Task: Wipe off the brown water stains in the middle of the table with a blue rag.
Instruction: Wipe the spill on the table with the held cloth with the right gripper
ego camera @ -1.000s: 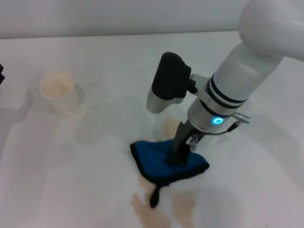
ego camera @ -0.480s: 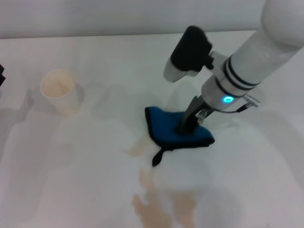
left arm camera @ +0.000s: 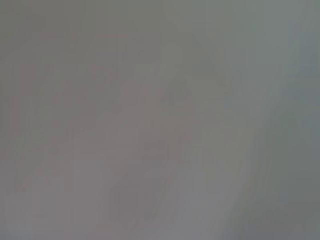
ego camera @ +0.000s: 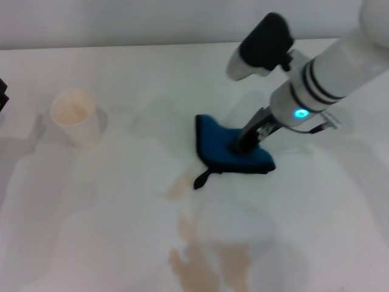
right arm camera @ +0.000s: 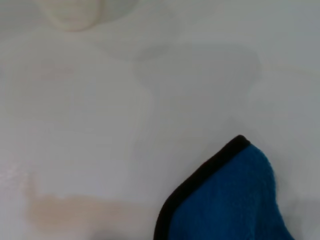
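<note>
The blue rag (ego camera: pixel 226 149) lies on the white table (ego camera: pixel 340 231) near the middle, its black loop tag pointing toward the front left. My right gripper (ego camera: pixel 240 145) presses down on the rag and is shut on it. The brown water stains (ego camera: pixel 209 264) spread in front of the rag, with a smaller blotch (ego camera: pixel 177 190) just beside the tag. In the right wrist view the rag (right arm camera: pixel 230 200) fills one corner and a tan stain streak (right arm camera: pixel 70 210) shows beside it. The left gripper is out of view; only a dark bit shows at the head view's left edge.
A cream paper cup (ego camera: pixel 76 117) stands upright at the left of the table; it also shows in the right wrist view (right arm camera: pixel 72 12). The table's far edge runs along the top of the head view.
My right gripper has dragged the rag away from me and to the right, off the front stains. A wiped damp trail and thin brown streaks now show where the rag was.
</note>
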Motion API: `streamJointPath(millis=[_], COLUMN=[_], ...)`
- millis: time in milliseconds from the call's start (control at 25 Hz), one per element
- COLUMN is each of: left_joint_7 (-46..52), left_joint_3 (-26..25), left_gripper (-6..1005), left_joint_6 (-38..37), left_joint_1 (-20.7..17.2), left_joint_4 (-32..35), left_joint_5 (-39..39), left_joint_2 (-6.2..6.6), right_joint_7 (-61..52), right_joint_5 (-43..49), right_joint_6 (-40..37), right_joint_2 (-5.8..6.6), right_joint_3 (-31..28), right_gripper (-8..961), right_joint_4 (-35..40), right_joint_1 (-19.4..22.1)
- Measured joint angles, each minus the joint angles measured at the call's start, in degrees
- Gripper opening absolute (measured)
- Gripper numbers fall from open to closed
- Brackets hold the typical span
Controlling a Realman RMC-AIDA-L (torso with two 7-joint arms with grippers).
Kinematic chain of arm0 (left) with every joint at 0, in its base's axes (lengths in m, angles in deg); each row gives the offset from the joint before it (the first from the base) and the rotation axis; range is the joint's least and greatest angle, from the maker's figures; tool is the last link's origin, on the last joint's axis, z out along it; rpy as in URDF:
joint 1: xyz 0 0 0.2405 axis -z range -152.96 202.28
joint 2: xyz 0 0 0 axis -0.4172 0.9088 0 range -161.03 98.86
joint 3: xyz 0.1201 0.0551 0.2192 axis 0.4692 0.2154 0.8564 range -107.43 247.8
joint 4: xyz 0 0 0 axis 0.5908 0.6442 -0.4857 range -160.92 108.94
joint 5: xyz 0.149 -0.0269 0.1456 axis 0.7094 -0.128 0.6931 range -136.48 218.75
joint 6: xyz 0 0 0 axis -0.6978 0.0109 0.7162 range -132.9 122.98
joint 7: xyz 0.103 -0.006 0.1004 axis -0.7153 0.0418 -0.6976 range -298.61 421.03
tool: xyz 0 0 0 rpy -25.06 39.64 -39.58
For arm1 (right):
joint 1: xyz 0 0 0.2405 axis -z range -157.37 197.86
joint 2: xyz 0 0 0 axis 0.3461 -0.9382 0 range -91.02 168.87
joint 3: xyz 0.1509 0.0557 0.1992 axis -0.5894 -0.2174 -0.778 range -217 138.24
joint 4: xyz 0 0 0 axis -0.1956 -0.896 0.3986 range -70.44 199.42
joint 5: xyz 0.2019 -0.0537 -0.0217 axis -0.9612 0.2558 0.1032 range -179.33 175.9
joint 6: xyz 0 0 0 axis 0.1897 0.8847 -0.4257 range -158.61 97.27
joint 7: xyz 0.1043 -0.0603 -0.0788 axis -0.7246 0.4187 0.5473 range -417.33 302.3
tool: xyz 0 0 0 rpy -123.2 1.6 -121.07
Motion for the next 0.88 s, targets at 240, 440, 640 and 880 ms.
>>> streamJointPath(millis=[240, 440, 640, 880], left_joint_7=[0.0, 0.0, 0.0, 0.0], left_joint_3=[0.0, 0.0, 0.0, 0.0], left_gripper=[861, 861, 861, 861], left_joint_6=[0.0, -0.1, -0.1, -0.6], left_joint_1=[0.5, 0.5, 0.8, 1.2], left_joint_4=[-0.2, -0.2, -0.2, -0.2], left_joint_5=[0.0, 0.0, 0.0, -0.1], left_joint_2=[0.0, 0.0, 0.0, 0.0], right_joint_7=[0.0, 0.0, 0.2, 1.3], right_joint_5=[-8.8, -12.4, -12.9, -13.2], right_joint_6=[1.6, 0.7, -3.3, -11.7], right_joint_2=[-0.25, -0.26, -0.22, -0.02], right_joint_3=[13.2, 20.4, 23.2, 22.7], right_gripper=[72, 72, 72, 72], right_joint_4=[1.3, 5.1, 6.3, 7.6], right_joint_1=[-2.1, -2.0, -2.0, -1.6])
